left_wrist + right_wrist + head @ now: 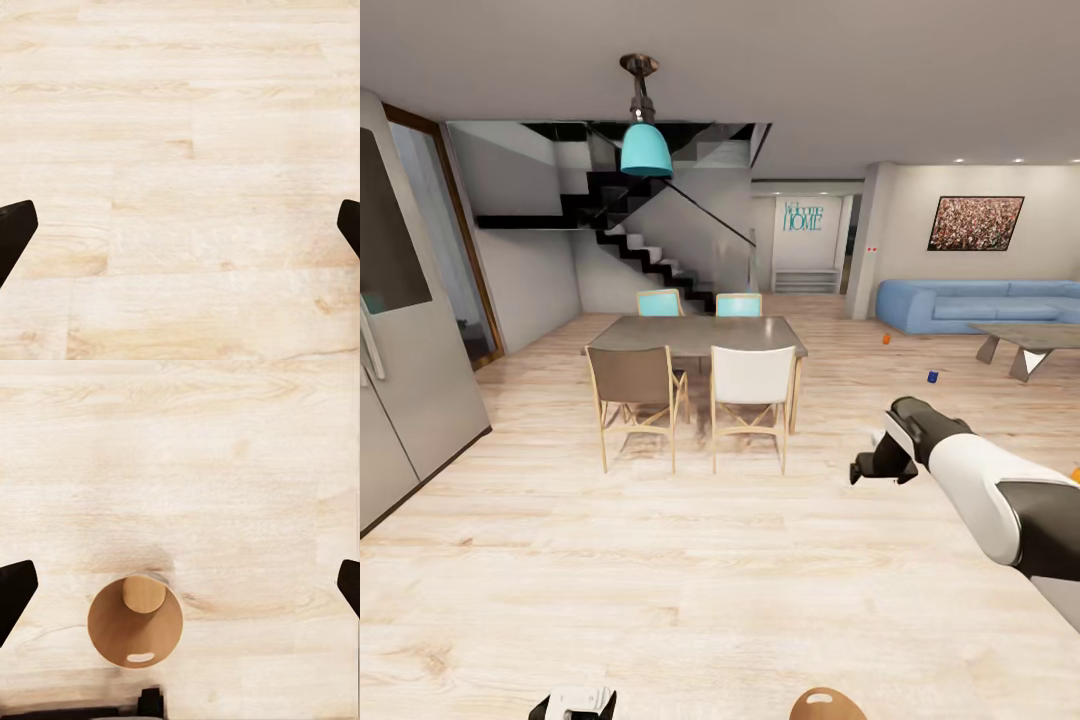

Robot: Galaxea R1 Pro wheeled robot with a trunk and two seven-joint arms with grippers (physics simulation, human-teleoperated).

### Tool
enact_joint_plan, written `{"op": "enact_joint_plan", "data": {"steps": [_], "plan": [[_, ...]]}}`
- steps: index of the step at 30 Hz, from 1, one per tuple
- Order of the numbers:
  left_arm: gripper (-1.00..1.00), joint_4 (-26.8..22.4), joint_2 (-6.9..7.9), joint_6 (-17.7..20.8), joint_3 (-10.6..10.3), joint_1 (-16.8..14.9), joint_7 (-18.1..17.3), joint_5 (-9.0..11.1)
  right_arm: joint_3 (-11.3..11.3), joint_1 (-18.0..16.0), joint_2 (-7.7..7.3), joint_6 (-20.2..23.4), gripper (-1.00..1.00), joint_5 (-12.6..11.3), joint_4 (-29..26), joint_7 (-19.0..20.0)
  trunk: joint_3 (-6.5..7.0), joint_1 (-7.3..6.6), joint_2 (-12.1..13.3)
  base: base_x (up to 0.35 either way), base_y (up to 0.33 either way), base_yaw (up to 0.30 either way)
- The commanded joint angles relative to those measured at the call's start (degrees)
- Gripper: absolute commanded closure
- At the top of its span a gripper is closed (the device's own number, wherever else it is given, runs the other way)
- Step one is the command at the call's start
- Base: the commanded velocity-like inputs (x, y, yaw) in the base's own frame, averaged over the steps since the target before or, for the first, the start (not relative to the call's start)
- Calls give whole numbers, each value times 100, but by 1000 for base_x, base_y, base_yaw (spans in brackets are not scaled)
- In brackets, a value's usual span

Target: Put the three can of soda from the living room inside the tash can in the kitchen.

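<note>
Pale wood floor under both wide-open, empty grippers: left gripper [180, 225], right gripper [180, 585] above tash can [135, 622].

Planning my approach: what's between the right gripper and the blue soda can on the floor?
Bare wood floor only, in the head view, from the right gripper to the blue can; the low table stands beyond it.

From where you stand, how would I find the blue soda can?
Look to the far right for the big blue sofa and the low table in front of it. On the wood floor just left of that table sits the dark blue can. The orange can lies farther back, nearer the sofa; this one is the dark one.
</note>
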Motion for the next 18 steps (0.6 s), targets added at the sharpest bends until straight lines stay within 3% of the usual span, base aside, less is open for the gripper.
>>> {"op": "enact_joint_plan", "data": {"steps": [1, 8, 18], "plan": [[-100, -1, -1, 9, -1, 0, 0, 1, -7, 8, -67, -7, -100, -19, 0, 2, -18, 23, -42, 0, 0, 0], [-100, 1, -1, 33, -2, 0, -4, 2, -7, 56, -186, -23, -100, -27, -2, 4, -144, 176, -322, 0, 0, 0], [-100, 1, -2, 47, -2, 0, 0, 2, -2, 142, -180, -25, -100, -28, -7, 4, -324, 396, -723, 0, 0, 0]]}}
